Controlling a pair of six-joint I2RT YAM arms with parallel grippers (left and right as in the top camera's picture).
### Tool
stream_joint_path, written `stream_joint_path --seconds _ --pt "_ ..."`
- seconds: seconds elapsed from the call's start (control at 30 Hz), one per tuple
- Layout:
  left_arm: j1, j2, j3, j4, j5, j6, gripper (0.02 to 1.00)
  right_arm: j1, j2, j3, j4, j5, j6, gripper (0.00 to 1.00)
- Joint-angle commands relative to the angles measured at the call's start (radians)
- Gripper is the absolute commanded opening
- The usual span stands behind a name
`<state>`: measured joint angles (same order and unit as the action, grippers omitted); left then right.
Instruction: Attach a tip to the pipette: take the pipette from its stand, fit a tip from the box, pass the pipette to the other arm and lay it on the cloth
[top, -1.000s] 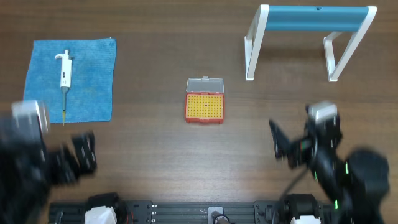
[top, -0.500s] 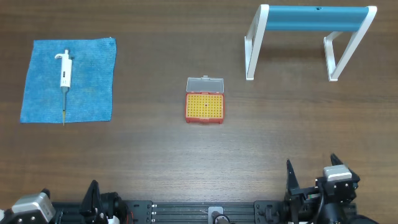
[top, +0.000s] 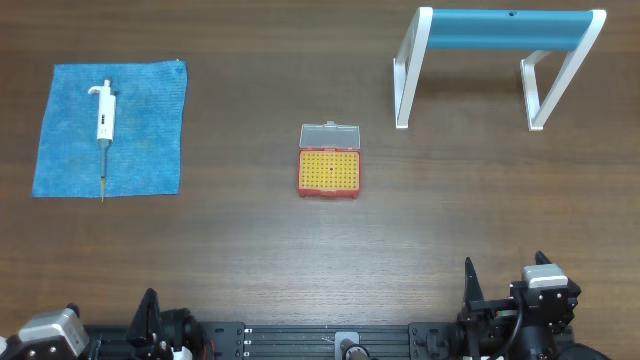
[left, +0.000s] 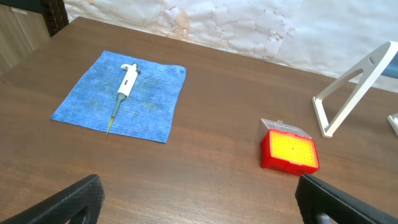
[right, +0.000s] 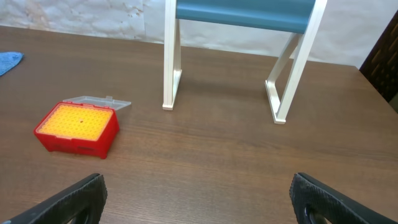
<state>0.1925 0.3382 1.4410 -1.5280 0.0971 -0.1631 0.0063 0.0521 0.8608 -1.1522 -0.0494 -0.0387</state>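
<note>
Left gripper (left: 198, 198) and right gripper (right: 198, 190) sit parked at the near table (top: 250, 260) edge, fingers spread wide, holding nothing — task looks not yet started. Pipette (top: 105, 118), tip (top: 103, 185) fitted, lies on the cloth (top: 150, 150); box (top: 329, 172) open mid-table.

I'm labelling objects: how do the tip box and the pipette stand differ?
The tip box is red, low and small; the stand is white with a blue bar, taller and wider. The tip box holds yellow tips; the stand holds nothing. Both sit on the table.
</note>
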Motion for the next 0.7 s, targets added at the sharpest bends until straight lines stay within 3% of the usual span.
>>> stream_joint_path --seconds 0.03,0.1,0.23,0.4,0.57,0.7 --pt "-0.026 -0.012 -0.027 0.003 -0.019 -0.016 0.993 -0.006 -0.011 -0.006 0.004 0.02 0.012 0.952" --pt "-0.059 -0.013 -0.047 0.006 -0.032 -0.017 0.996 -0.006 -0.011 -0.006 0.005 0.02 0.012 0.952" --pt "-0.11 -0.035 -0.191 0.176 0.053 -0.085 0.996 -0.006 -0.011 -0.006 0.005 0.02 0.012 0.952" --pt "-0.115 -0.152 -0.639 0.817 0.035 -0.084 0.996 -0.006 -0.011 -0.006 0.004 0.02 0.012 0.952" --pt "-0.116 -0.278 -1.107 1.563 0.077 -0.084 0.996 -0.006 -0.011 -0.006 0.005 0.02 0.012 0.954" --pt "-0.115 -0.315 -1.32 1.865 0.06 -0.084 0.996 -0.006 -0.011 -0.006 0.004 0.02 0.012 0.952"
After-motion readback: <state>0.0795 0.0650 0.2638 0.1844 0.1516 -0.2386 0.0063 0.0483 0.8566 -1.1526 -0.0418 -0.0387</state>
